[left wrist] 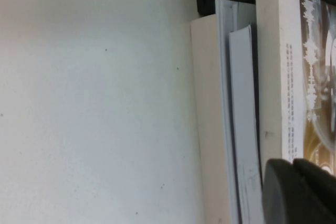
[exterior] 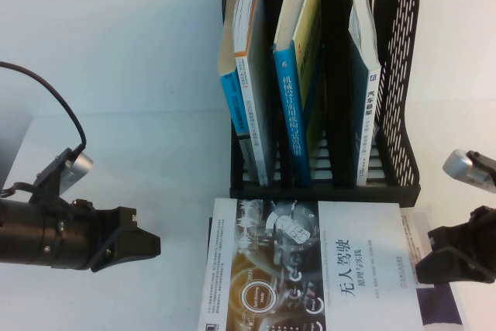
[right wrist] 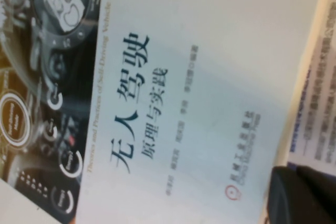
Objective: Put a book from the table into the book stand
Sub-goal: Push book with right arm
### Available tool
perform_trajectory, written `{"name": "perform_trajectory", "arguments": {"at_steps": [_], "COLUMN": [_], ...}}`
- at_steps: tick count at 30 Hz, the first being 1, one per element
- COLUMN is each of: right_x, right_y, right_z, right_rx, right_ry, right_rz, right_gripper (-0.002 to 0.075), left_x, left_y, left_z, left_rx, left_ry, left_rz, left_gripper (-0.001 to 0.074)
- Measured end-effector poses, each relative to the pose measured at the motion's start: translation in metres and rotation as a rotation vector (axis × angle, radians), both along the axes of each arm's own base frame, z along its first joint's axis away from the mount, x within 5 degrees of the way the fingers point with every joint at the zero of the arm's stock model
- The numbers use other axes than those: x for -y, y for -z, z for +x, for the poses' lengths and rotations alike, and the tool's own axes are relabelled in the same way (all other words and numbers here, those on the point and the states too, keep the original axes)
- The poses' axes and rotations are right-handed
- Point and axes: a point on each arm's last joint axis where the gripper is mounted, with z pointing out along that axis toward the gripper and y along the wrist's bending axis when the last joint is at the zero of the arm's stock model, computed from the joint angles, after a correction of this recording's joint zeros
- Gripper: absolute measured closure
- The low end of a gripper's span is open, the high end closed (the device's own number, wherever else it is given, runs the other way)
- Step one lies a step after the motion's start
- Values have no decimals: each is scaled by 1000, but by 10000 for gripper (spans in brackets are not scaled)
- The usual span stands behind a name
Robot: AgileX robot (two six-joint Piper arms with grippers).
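The book (exterior: 349,261), white with a black-grey-gold circuit graphic on its left half and a black Chinese title, lies flat on top of a stack on the white table (exterior: 116,98), just in front of the black book stand (exterior: 399,52). My left gripper (exterior: 151,244) is shut and empty, low over the table, a short way left of the book; its view shows the book's edge (left wrist: 275,77) beside the gripper (left wrist: 299,192). My right gripper (exterior: 422,265) is shut and empty at the book's right edge; its view shows the cover (right wrist: 199,77) next to the gripper (right wrist: 302,195).
The stand holds several upright books: blue-spined ones (exterior: 293,106) (exterior: 236,106) and a white one (exterior: 364,75). Other books lie under the task book (left wrist: 239,129); one with a navy cover (exterior: 438,304) sticks out at the right. A black cable (exterior: 54,102) loops above the left arm.
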Motion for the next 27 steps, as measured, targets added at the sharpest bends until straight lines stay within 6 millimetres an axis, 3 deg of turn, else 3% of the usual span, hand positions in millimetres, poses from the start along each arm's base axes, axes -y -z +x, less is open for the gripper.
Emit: {"name": "perform_trajectory", "arguments": {"at_steps": [13, 27], "right_x": [-20, -24], "right_y": [10, 14], "right_z": [3, 7], "right_rx": [-14, -20], "right_ry": [-25, -22], "right_rz": [78, 129], "right_gripper": [729, 729], "left_x": [-11, -23], "left_y": [-1, -1], "left_z": [1, 2], "left_rx": [-14, -18], "left_ry": [-21, -60], "left_rz": [-22, -27], "left_gripper": [738, 738]}}
